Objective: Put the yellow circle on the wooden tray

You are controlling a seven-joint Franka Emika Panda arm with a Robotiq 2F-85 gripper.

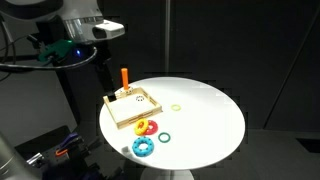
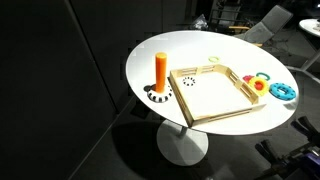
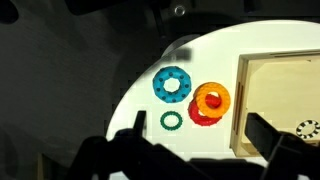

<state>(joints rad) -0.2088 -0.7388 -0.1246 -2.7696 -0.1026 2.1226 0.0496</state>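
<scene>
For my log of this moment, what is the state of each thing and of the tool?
wooden tray: holds no coloured ring
yellow circle: lies on the red ring, outside the wooden tray
orange peg: upright
blue ring: flat on the table
green ring: flat on the table
tool: open, empty

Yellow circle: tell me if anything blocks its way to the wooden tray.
Nothing visible does. The yellow circle rests on the red ring, right beside the wooden tray; only the tray's own low rim lies between them.
</scene>
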